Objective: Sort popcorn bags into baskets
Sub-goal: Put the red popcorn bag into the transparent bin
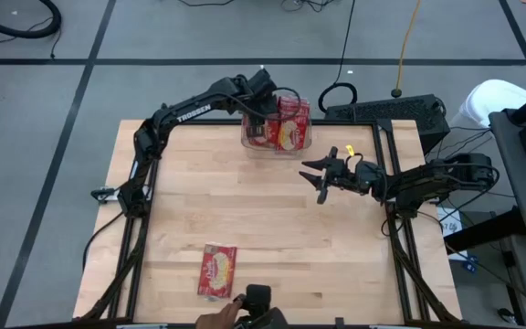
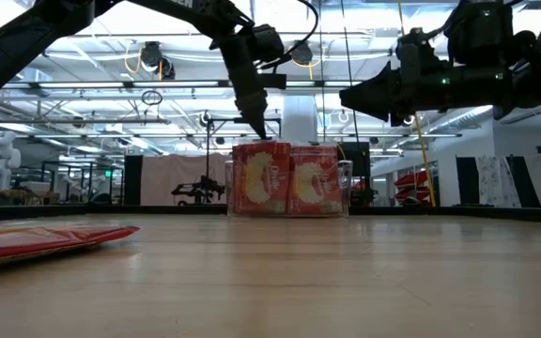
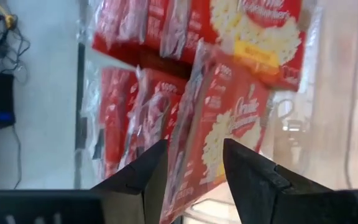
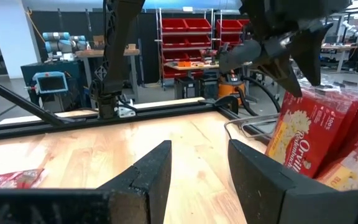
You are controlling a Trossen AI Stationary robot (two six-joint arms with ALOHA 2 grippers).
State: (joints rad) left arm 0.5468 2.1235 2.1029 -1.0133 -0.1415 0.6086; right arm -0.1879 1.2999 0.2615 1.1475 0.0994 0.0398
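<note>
From above, I see the clear basket (image 1: 277, 137) at the far edge of the surface (image 1: 272, 228), packed with red popcorn bags (image 1: 289, 131). My left pincer (image 1: 261, 117) hangs right over the basket's left half. My right pincer (image 1: 322, 178) waits just to the right of the basket, above bare wood, fingers spread and holding nothing. One loose bag (image 1: 216, 270) lies flat near the front edge, well apart from the basket — that one is left to do. A person's hand (image 1: 219, 318) shows at the very front edge beside a small dark object.

Level across the surface, the basket (image 2: 287, 180) stands with bags upright inside it, two red faces showing side by side. The left pincer (image 2: 259, 130) points down at the top edge of the left-hand bag; I cannot tell from here whether it touches. The loose bag (image 2: 50, 237) lies flat in the near left of this picture.

Past the left wrist, my two dark fingers (image 3: 143, 175) stand apart on either side of an upright bag (image 3: 219, 134) in the basket, with a gap visible beside one finger — parted, I judge, rather than clamped on it. More bags crowd around it.

Past the right wrist, my fingers (image 4: 151, 171) are open on nothing, and the basket's bags (image 4: 306, 140) sit off to one side with the left pincer (image 4: 291, 68) above them.

My judgement: nearly all bags are in, this one is being let go, and one bag on the surface remains.
</note>
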